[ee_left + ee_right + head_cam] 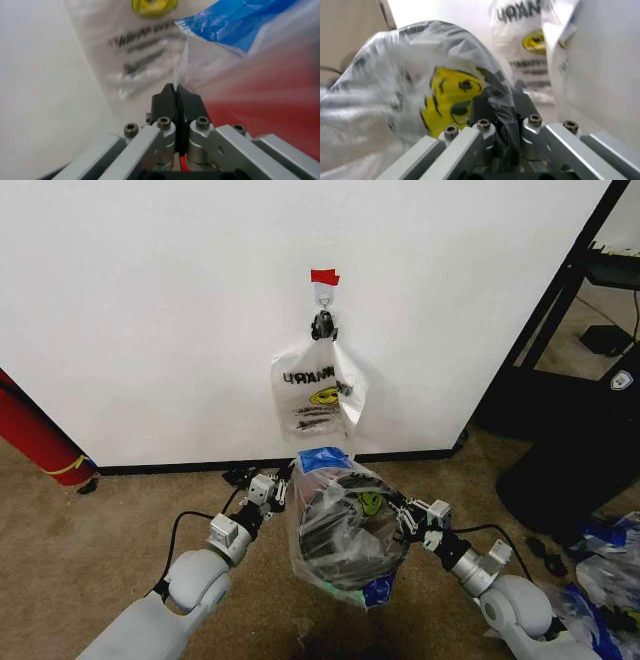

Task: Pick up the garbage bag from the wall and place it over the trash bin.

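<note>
Fingers first: on the left gripper (176, 92) they're pressed together on a thin edge of the garbage bag (345, 525), and on the right gripper (501, 108) they're pinching a bunched fold of the same bag right by its yellow smiley. So both sides have hold of plastic.

Where we're at, as far as we can judge: the bag is off the wall (150, 300) and draped over the trash bin (350, 535), whose dark mesh shows through the film. The grippers sit on opposite sides of the rim, left one on the left, right one on the right. This looks like the seating step, tugging the bag down around the bin. The next move probably calls for letting go on the left while the right keeps hold so the thin film doesn't tear or slip off.

A second bag (318, 392) with reversed print hangs from the hook (323, 298) under the red tape (324, 277), just behind the bin.

Hard to make out: the bin's base and far rim are hidden by plastic, so we can't tell if the bag's mouth wraps all the way round.
</note>
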